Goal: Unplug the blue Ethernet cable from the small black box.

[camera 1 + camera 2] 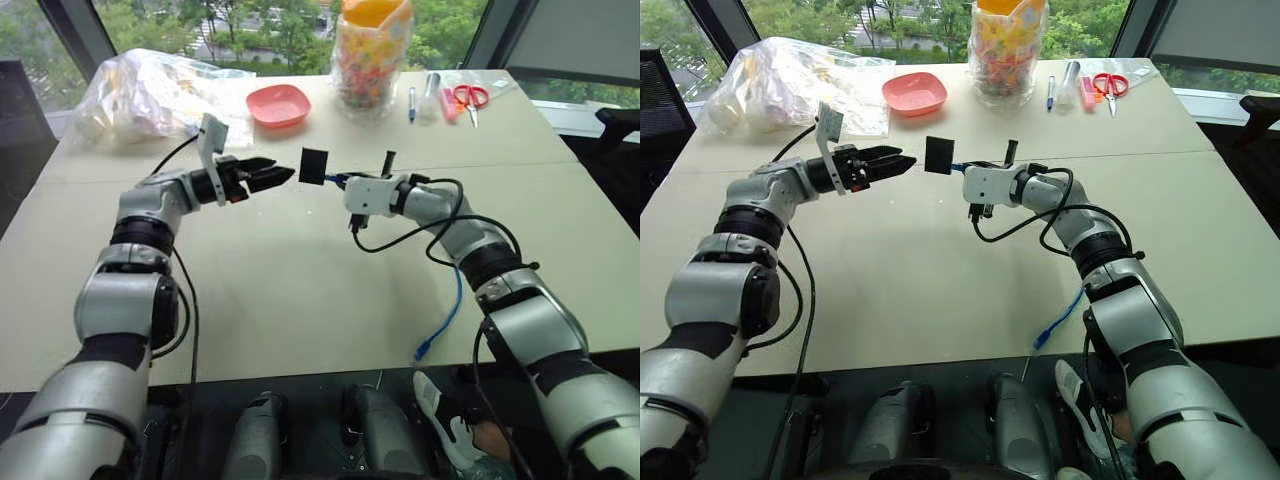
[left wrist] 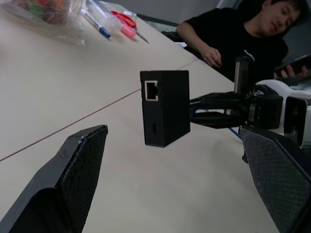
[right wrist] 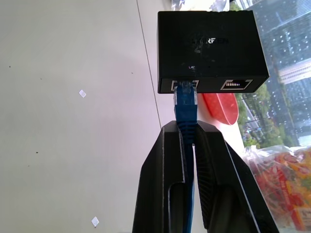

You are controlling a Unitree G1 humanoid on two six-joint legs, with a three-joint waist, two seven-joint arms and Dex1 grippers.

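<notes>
Blue Ethernet cable (image 3: 186,104) clamped by right claw (image 3: 190,128) | small black box (image 3: 211,51) "LAN" | left claw (image 1: 902,160) apart

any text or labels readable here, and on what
"LA", the start of a cut-off port label, on the small black box above the port holding the blue Ethernet cable.
Faint brand lettering on the box's top face: too blurred to read.
Printing on the pens: too small to read.

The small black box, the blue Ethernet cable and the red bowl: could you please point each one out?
small black box (image 3: 210,43): right wrist view, on its broad top face.
blue Ethernet cable (image 3: 185,104): right wrist view, on the plug boot below the port.
red bowl (image 1: 278,104): left eye view, on its inside.
</notes>
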